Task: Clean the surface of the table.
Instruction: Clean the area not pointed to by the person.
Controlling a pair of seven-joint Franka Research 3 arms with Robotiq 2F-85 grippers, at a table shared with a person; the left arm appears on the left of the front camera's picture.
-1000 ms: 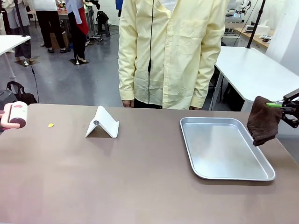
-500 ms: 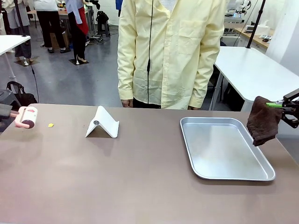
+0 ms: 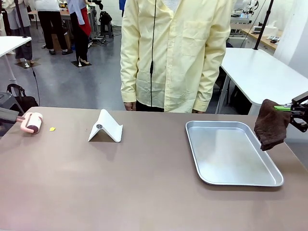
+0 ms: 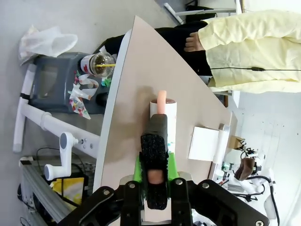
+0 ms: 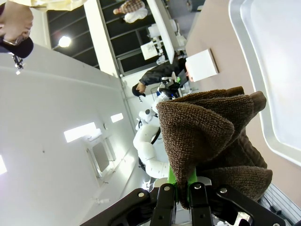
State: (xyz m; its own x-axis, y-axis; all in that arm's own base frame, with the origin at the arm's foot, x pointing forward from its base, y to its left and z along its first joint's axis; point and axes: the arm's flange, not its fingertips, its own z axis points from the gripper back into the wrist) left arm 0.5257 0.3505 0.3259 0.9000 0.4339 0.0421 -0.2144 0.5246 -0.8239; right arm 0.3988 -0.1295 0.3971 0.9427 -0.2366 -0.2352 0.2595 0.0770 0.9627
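Beneath the left hand, the table.

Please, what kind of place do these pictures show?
Probably a robotics laboratory or workshop hall: white work tables stand on a grey floor, people stand farther back, and at the taupe table the left pincer holds a lint roller, the right pincer a brown cloth.
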